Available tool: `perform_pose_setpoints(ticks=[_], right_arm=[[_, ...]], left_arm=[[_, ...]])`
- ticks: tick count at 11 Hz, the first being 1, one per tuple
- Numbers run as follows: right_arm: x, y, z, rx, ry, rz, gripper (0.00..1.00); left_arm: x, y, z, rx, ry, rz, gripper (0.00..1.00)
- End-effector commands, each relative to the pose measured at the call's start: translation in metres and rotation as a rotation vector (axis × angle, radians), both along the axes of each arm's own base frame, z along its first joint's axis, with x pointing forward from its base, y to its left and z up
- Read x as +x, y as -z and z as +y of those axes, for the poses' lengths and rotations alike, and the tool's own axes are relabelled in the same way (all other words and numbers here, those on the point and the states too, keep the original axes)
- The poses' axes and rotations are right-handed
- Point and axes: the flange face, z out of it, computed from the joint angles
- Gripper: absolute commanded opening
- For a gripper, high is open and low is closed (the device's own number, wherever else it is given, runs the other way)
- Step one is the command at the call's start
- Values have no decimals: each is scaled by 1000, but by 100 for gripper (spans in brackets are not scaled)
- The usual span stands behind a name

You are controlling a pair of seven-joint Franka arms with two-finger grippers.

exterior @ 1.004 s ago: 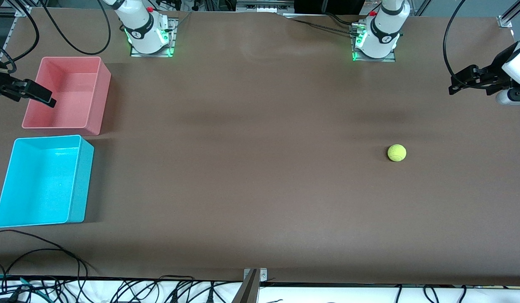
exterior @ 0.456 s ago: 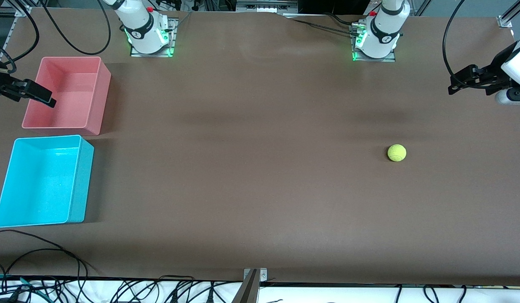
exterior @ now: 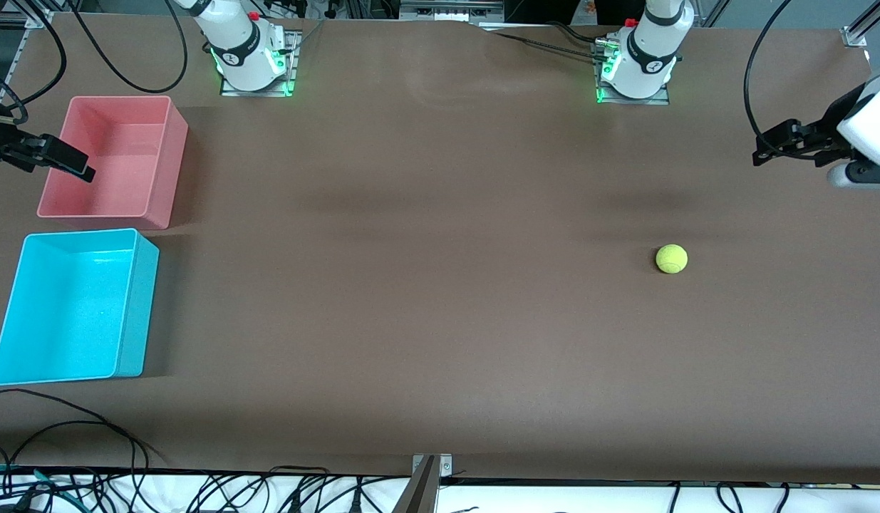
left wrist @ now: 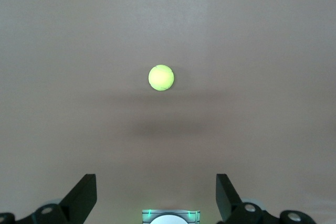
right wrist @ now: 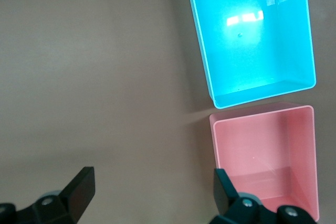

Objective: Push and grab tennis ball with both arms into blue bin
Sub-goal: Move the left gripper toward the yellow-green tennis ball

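Tennis ball (exterior: 671,258) rests on the brown table (exterior: 440,285) toward the left arm's end, well apart from the blue bin (exterior: 137,306) beside the pink bin (exterior: 165,164). We see the left gripper (exterior: 764,147) over the open table and the right gripper (exterior: 73,164) over the pink bin, both fully spread and holding nothing.

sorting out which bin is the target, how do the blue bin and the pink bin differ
Colour: the blue bin is bright cyan, the pink bin is salmon pink.
Place: the blue bin sits nearer the front camera; the pink bin lies farther from it, beside the blue one.
Overhead: the right gripper hangs over the pink bin's edge; nothing is over the blue bin.
Shared: both are open-topped rectangular bins of like size, both empty, at the right arm's end of the table.
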Motion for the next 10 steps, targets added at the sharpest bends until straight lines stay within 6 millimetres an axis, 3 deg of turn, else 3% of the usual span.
perform_pose_setpoints(ticks=[1, 4, 10], right_arm=[[2, -6, 1, 8, -4, -5, 100], [2, -6, 1, 11, -4, -4, 100], [2, -6, 2, 11, -6, -4, 100]], left_arm=[[7, 27, 9, 32, -13, -6, 100], [9, 64, 25, 29, -35, 14, 100], [15, 78, 43, 28, -64, 24, 100]])
